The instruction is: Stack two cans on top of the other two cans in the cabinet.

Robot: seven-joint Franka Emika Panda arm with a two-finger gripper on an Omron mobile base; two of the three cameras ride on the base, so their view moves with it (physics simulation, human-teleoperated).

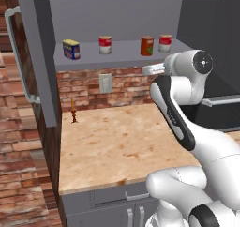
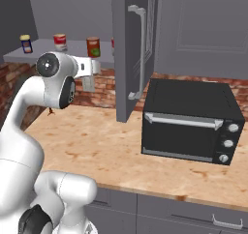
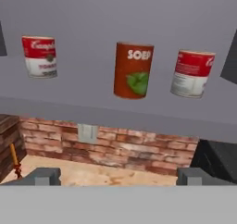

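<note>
Hand view: the orange-red can (image 3: 134, 71) is seen on the cabinet (image 3: 115, 109) shelf — above and beyond the pincer (image 3: 118, 176). Its fingers are held apart, empty.

The arm (image 1: 178, 113) rises, elbow bent — jaws spread wide, holding nothing.

colours on the shelf and counter

the grey cabinet (image 1: 117, 57) has a flat grey shelf and a grey door with a silver bar handle (image 1: 18, 57). the tall can (image 3: 133, 70) is orange-red with white lettering and a green patch. the two small cans (image 3: 40, 56) (image 3: 191, 73) are banded red over white. at the far left the squat can (image 1: 71, 49) is blue with a yellow label. the wall (image 1: 122, 87) below is red-brown brick with a pale grey outlet plate (image 3: 87, 133). the counter (image 1: 117, 141) is mottled tan and the oven (image 2: 191, 119) black with silver knobs.
</note>
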